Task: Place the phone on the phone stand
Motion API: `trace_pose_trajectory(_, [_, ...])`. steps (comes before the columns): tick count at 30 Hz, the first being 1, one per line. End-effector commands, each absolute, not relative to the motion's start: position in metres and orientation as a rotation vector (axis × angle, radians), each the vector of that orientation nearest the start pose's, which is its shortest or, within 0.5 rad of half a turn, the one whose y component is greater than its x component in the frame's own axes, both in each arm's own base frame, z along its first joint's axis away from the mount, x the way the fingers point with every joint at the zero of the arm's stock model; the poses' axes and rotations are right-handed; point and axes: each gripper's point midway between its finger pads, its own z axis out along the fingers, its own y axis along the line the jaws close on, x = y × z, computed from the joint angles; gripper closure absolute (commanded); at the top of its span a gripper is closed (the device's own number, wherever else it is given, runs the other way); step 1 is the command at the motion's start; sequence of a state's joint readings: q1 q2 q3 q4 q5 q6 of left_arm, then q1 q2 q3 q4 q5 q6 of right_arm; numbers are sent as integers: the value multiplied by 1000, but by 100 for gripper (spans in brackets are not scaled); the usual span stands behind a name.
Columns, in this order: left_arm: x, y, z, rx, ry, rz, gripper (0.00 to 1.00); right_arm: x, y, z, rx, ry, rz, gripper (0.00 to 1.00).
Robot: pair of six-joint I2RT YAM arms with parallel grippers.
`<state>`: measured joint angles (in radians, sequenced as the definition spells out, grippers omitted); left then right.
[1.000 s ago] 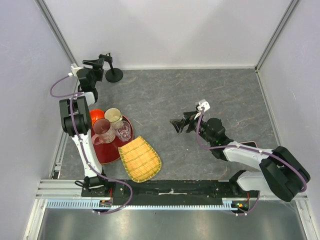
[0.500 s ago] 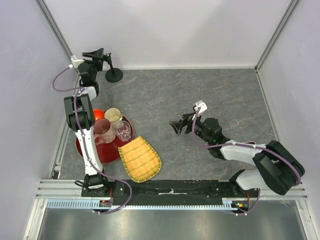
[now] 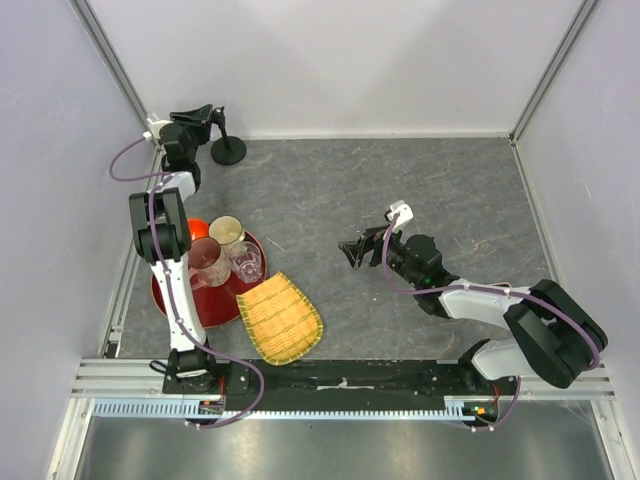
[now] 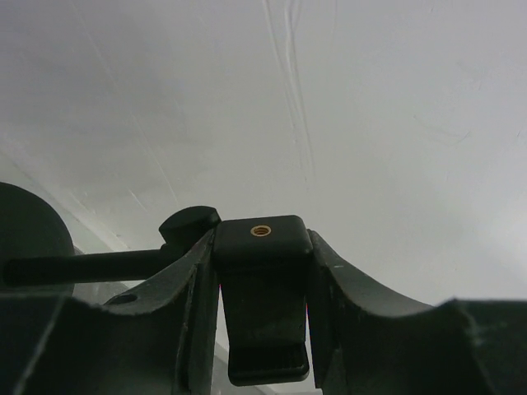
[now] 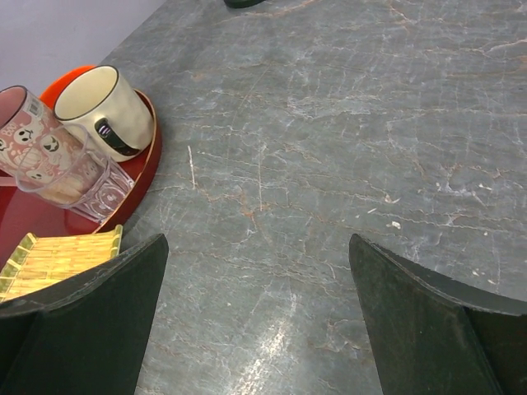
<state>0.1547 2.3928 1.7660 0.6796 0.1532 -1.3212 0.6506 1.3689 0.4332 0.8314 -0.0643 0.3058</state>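
**Left end effector on the stand, right one open**

Your grey stone table (image 3: 420, 180) fills the view. Your right end effector (image 3: 352, 250) hovers over its middle, fingers spread wide. Your left end effector (image 3: 198, 116) pinches the top bracket of the phone stand (image 3: 228, 150), in the far left corner.

Bright even light, soft shadows, dark blurred wrist foregrounds

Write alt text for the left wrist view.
The left hand is shut on the phone stand's black clamp bracket, which has a brass threaded hole at its top. The stand's knob and thin post run off to the left, with a plain white wall behind.
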Motion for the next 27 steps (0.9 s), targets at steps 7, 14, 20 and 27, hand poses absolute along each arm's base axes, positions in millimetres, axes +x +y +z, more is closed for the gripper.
trace_pose_trajectory(7, [608,-51,282,-1101,1292,-1253,98,318,252,170,-284,1658,702,2])
trace_pose_trajectory(14, [523,-117,290,-1107,1342,-1207,98,315,249,174,-255,1656,713,2])
trace_pose_trajectory(20, [453,-148,270,-1094,1261,-1179,98,313,239,177,-212,1655,692,2])
trace_pose_trajectory(27, [419,-177,241,-1105,1186,-1291,96,312,238,179,-204,1655,690,2])
